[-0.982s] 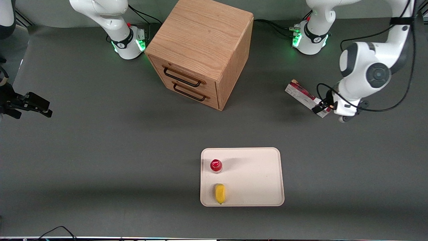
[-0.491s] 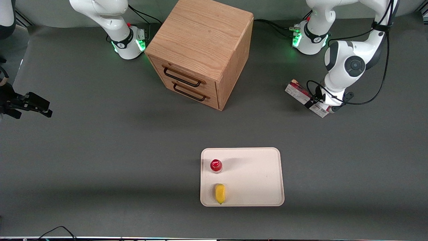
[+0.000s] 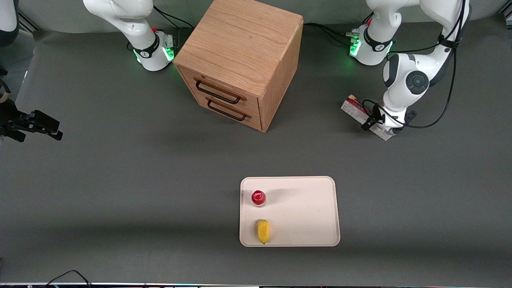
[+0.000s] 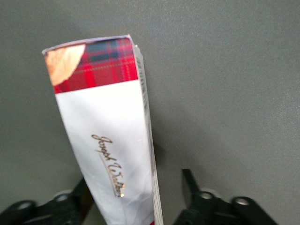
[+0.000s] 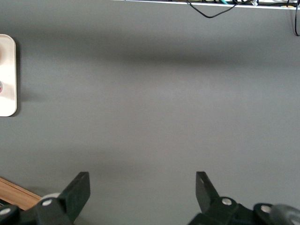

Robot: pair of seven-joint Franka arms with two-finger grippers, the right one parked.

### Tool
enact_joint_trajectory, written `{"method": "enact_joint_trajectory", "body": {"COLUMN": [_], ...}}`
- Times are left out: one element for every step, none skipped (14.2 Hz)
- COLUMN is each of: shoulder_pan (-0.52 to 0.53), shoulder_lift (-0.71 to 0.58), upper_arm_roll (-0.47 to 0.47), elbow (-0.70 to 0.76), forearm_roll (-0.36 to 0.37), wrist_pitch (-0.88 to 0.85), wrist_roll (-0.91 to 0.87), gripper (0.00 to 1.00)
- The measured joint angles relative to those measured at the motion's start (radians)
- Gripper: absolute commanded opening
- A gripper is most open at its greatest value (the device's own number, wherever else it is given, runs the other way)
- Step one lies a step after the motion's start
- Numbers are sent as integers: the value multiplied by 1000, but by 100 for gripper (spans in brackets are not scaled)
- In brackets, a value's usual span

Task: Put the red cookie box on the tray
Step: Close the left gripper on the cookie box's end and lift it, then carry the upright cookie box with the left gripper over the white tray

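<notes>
While the box (image 4: 105, 145) is lying on the table toward the working arm's end, well apart from the tray (image 3: 316, 208) | gripper (image 3: 380, 125) is straddling one end, fingers (image 4: 190, 180) spread wide, not gripping | risk: an off-centre grasp is likely letting the long box tilt or slip | bottle (image 3: 259, 197) and yellow item (image 3: 263, 231) are leaving most of the tray empty.

Even, diffuse overhead light falls on the matte grey tabletop (image 3: 120, 180) without glare, and soft shadows stretch from the wooden drawer cabinet (image 3: 240, 60) toward the parked arm's end. Green lamps glow at both arm bases. In the left wrist view the end effector (image 4: 136, 206) straddling the red cookie box (image 4: 105, 140) looks slightly soft, the white patch bright.
</notes>
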State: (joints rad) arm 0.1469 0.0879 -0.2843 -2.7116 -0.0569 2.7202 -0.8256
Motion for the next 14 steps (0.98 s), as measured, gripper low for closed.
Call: {"method": "enact_joint_trajectory", "body": {"shoulder_pan": [0, 0, 0, 0, 0, 0, 0, 0, -1, -1, -2, -2, -2, -2], "shoulder_lift": [0, 0, -1, -2, -3, -5, -6, -7, -8, -9, -10, -10, -10, -10], "upper_arm_roll": [0, 0, 0, 0, -1, -2, -6, -13, -20, -24, -27, -27, -28, -32], "elbow": [1, 4, 13, 26, 44, 68, 95, 124, 154, 180, 204, 232, 265, 301], "forearm_roll": [0, 0, 0, 0, 0, 1, 1, 1, 2, 3, 3, 3, 3, 3], "wrist_pitch": [-3, -10, -29, -58, -92, -133, -177, -221, -256, -274, -279, -280, -280, -281], "wrist_roll": [0, 0, 0, 0, 1, 1, 1, 1, 7, 26, 62, 102, 139, 172], "gripper": [0, 0, 0, 0, 0, 0, 0, 0, 0, 0, 0, 0, 0, 0]}}
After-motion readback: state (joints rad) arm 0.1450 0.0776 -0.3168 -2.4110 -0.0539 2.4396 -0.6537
